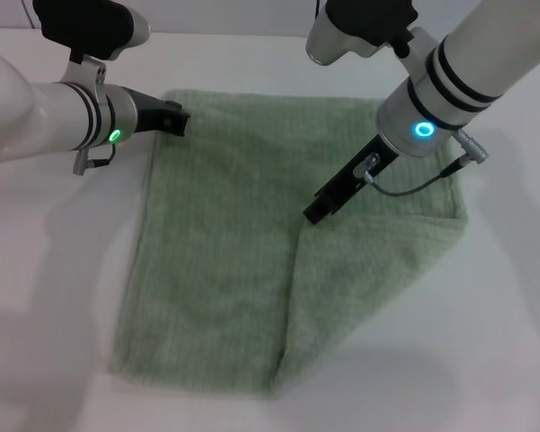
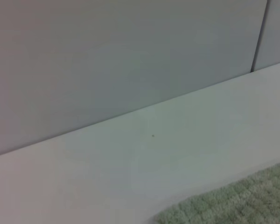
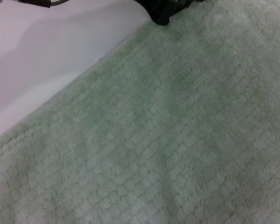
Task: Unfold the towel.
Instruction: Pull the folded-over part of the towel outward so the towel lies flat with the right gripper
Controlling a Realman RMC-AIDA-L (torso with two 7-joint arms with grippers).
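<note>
The pale green towel [image 1: 225,252] lies on the white table. Its right part is folded over toward the middle as a flap [image 1: 378,261], with the flap's edge running from the towel's centre to the near edge. My left gripper [image 1: 178,121] is low at the towel's far left corner. My right gripper [image 1: 315,214] is low at the flap's upper corner near the towel's centre. The right wrist view is filled by towel [image 3: 177,130], with the left gripper [image 3: 164,16] far off. The left wrist view shows one towel corner [image 2: 238,200].
The white table [image 1: 54,270] extends around the towel on all sides. A plain wall [image 2: 107,56] stands behind the table's far edge.
</note>
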